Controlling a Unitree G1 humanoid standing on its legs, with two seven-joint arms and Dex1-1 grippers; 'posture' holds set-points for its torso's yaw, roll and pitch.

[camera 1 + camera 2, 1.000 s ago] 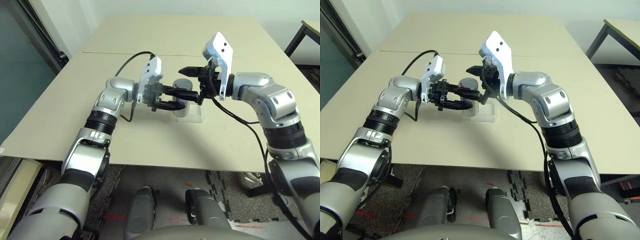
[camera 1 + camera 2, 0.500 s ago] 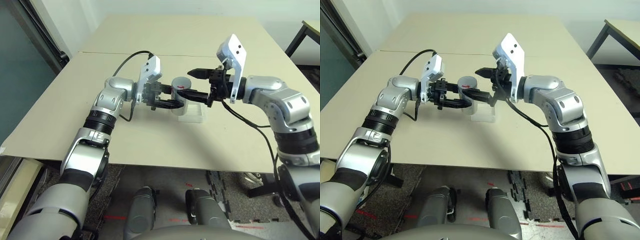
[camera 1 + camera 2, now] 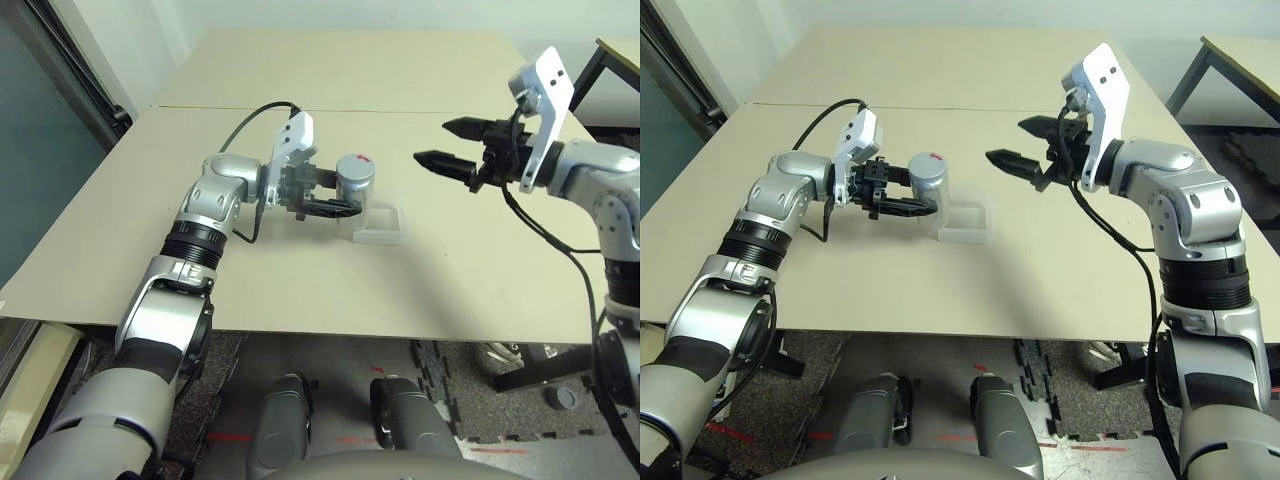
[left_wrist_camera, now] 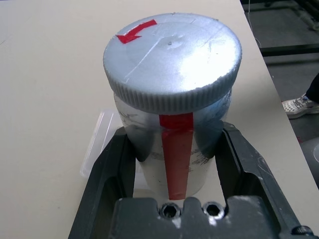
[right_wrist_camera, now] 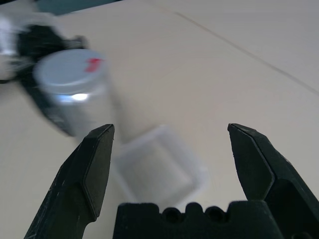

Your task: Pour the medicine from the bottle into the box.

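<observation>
The bottle (image 3: 355,180) is white with a red stripe, and its grey cap (image 4: 172,59) carries a red arrow. It stands upright just above the table, with my left gripper (image 3: 340,200) shut on its body below the cap. Directly to its right the box (image 3: 378,225), a shallow clear tray, rests on the table and looks bare inside (image 5: 159,169). My right gripper (image 3: 432,141) hangs open in the air to the right of the bottle and beyond the box, holding nothing. The medicine is out of view.
The tan table (image 3: 300,290) has a seam running across behind the arms and wide bare surface around the box. Its front edge lies close to my body. A second table's corner (image 3: 620,55) stands at the far right over dark floor.
My right gripper has drawn back to the right, away from the bottle's cap, and stays open. The left gripper keeps its hold on the bottle near the box.
</observation>
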